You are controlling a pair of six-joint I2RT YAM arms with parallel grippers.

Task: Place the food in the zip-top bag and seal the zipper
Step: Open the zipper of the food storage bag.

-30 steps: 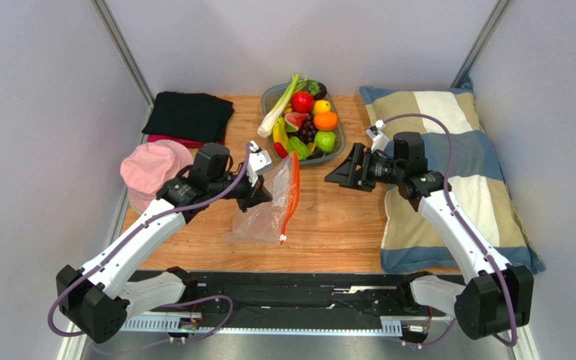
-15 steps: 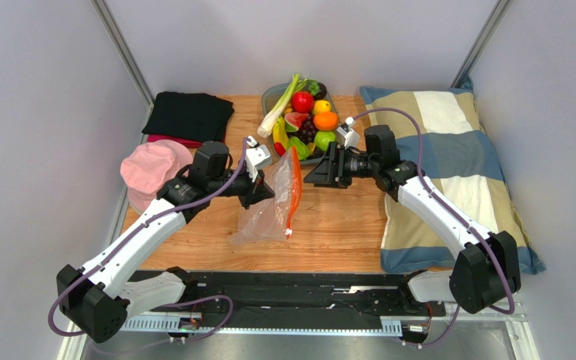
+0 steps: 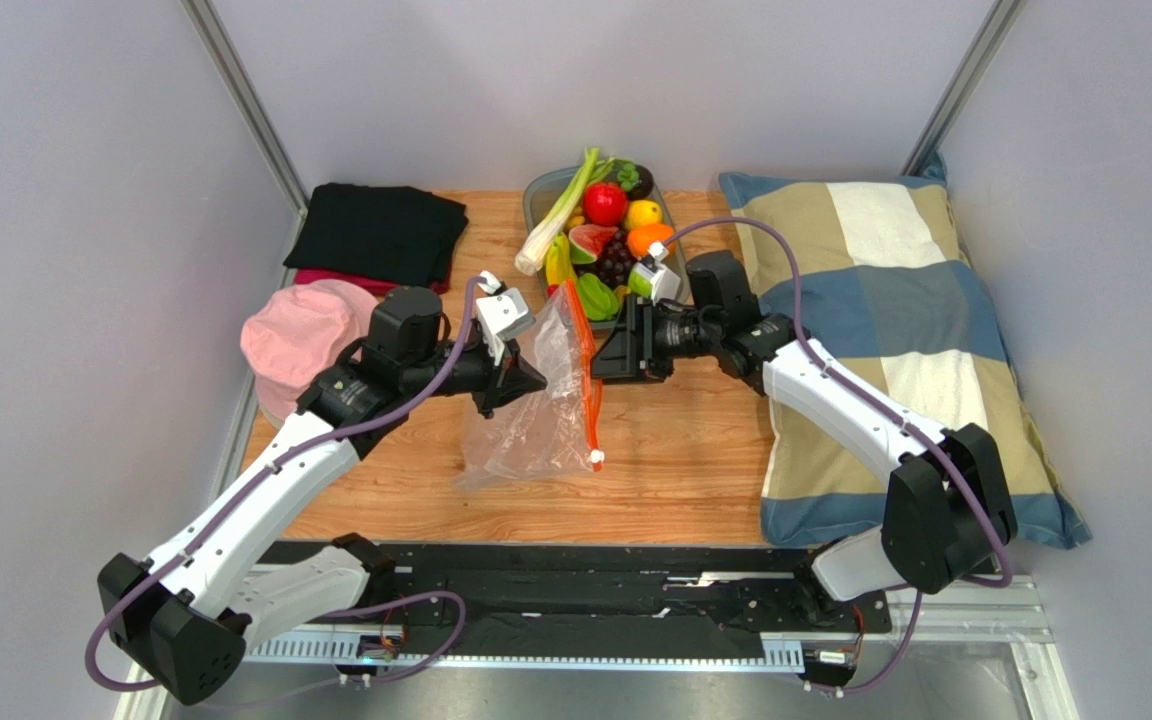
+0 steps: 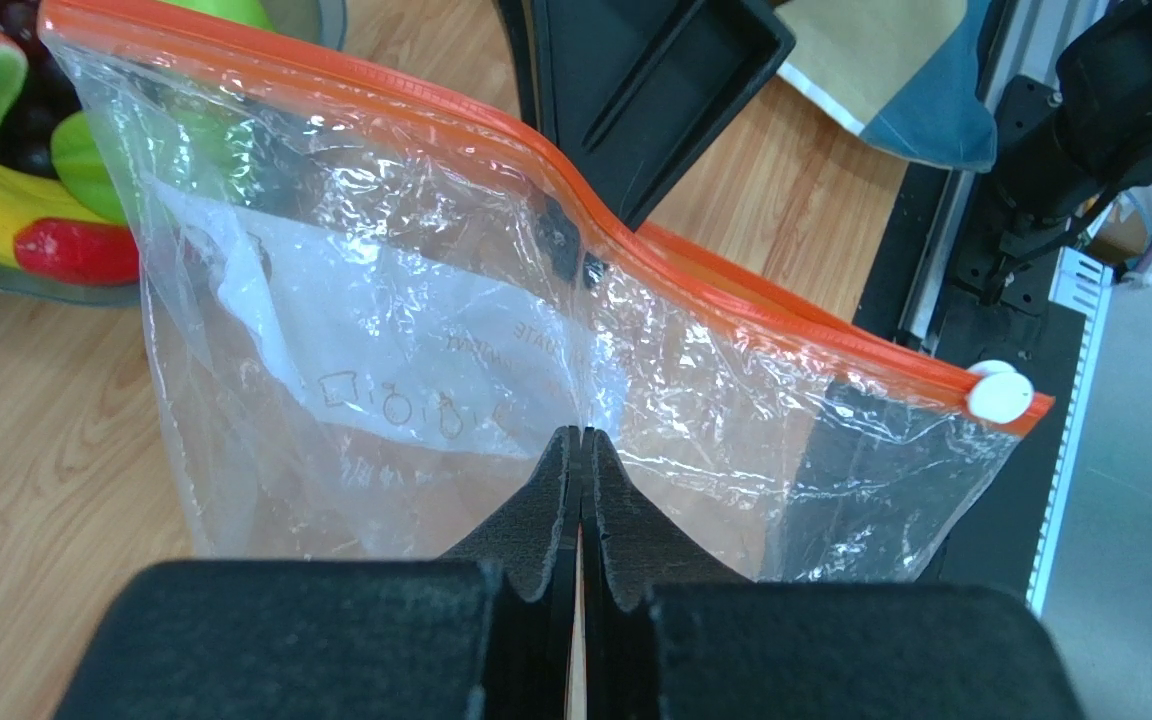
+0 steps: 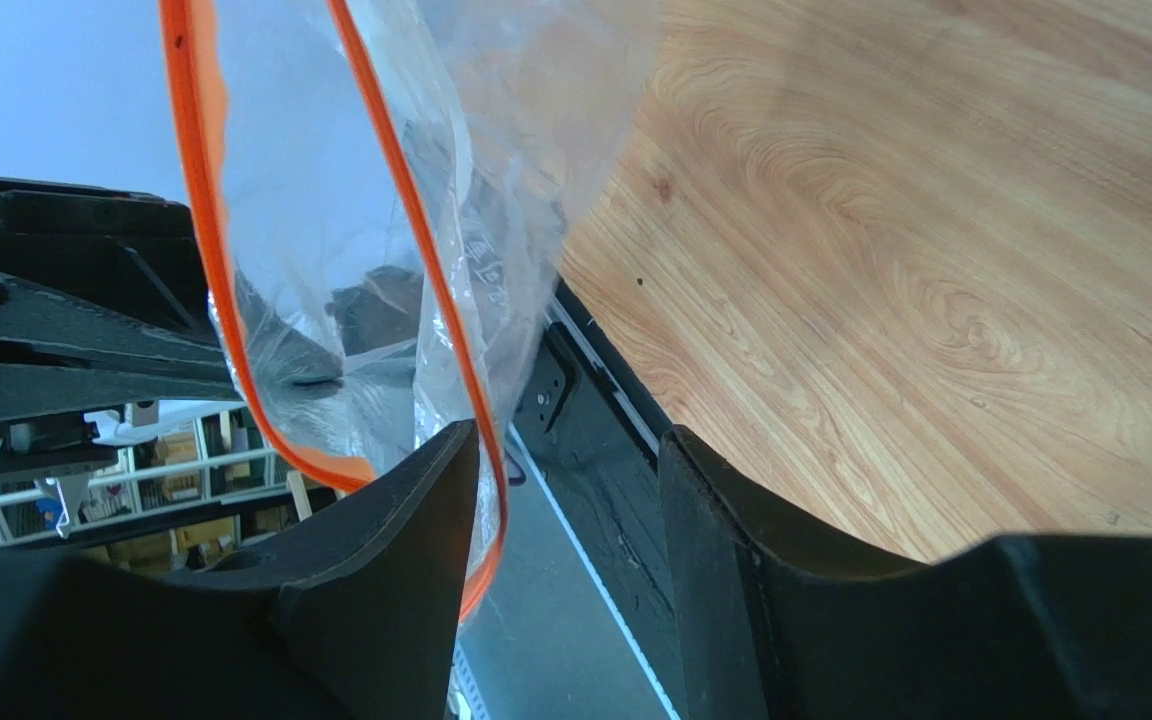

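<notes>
**Q:** What sits on the wooden table (image 3: 687, 450), largest item first?
**A:** The zip-top bag (image 3: 537, 413) is at centre, raised on edge between the two arms. Whether its lower corner touches the boards cannot be told. Behind it, the grey tray (image 3: 540, 192) holds the food (image 3: 620, 240). None is in the bag yet.

**Q:** Why is the bag held so?
**A:** The left gripper (image 4: 582, 468) is clamped on the clear film of one wall, well away from the zipper (image 4: 597, 225). This presumably turns the mouth toward the right arm.

**Q:** And the right gripper (image 5: 564, 450)?
**A:** Its jaws stand apart at the mouth. One orange lip runs along the inner face of one finger, and nothing is pinched. The likely aim is to take that lip and spread the opening for loading.

**Q:** The smallest part?
**A:** The white slider tab (image 4: 1000, 395) sits at the zipper's end, so the track is free to part.
</notes>
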